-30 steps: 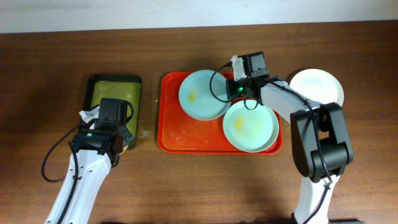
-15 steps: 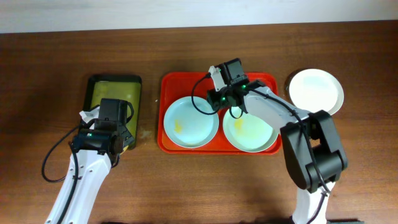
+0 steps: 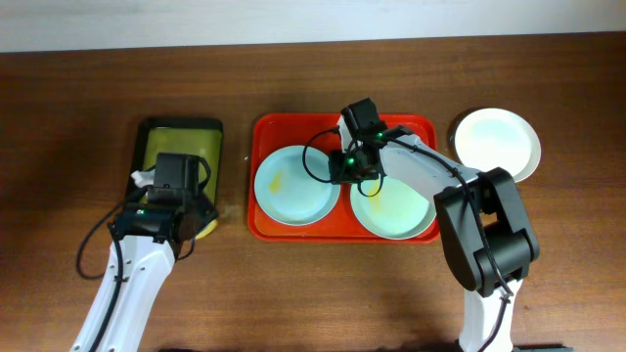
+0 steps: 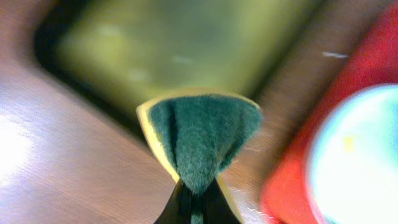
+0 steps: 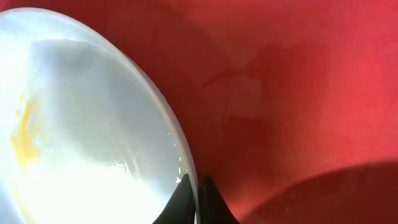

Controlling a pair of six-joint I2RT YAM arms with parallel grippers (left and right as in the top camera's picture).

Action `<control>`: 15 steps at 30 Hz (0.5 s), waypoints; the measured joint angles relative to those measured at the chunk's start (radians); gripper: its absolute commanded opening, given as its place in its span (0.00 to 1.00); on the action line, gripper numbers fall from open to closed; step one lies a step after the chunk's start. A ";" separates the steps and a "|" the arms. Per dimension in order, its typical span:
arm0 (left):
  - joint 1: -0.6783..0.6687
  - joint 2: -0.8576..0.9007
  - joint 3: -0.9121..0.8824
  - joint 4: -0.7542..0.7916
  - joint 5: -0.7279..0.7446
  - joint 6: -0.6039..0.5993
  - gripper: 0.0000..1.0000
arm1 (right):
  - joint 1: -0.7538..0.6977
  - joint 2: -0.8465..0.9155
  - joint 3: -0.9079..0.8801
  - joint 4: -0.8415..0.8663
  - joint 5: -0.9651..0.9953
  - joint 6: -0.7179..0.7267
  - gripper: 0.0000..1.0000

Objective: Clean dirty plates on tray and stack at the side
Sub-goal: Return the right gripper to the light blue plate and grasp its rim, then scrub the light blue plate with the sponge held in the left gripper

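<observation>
The red tray (image 3: pixel 342 128) holds two pale mint plates. The left plate (image 3: pixel 293 188) has a yellow smear; my right gripper (image 3: pixel 343 168) is shut on its right rim, seen close in the right wrist view (image 5: pixel 193 186) over the plate (image 5: pixel 81 149) and the tray (image 5: pixel 298 93). The right plate (image 3: pixel 401 207) also has yellow smears. A third plate (image 3: pixel 499 139) lies on the table right of the tray. My left gripper (image 3: pixel 184 221) is shut on a green and yellow sponge (image 4: pixel 199 134), left of the tray (image 4: pixel 286 186) and the plate (image 4: pixel 357 155).
A dark tray with an olive-green inside (image 3: pixel 178 147) sits at the left, also in the left wrist view (image 4: pixel 180 43). The brown wooden table (image 3: pixel 323 293) runs to a pale wall edge at the back.
My right gripper has dragged the left plate from the tray's back toward its front left, then settled. The left gripper has edged slightly right with the sponge.
</observation>
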 measured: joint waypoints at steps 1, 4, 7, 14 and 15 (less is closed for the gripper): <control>0.000 0.000 -0.003 0.057 0.079 0.006 0.00 | 0.000 0.000 0.000 0.001 -0.001 0.000 0.04; -0.048 0.025 -0.003 0.219 0.273 0.025 0.00 | 0.000 0.000 0.000 0.005 -0.005 -0.034 0.04; -0.158 0.133 -0.004 0.410 0.296 0.028 0.00 | -0.003 0.000 -0.002 0.016 -0.032 -0.096 0.04; -0.303 0.476 -0.005 0.763 0.287 0.023 0.00 | -0.003 0.002 -0.004 0.024 -0.050 -0.123 0.04; -0.303 0.504 -0.005 0.765 0.277 0.020 0.00 | -0.003 0.002 -0.004 0.025 -0.050 -0.124 0.04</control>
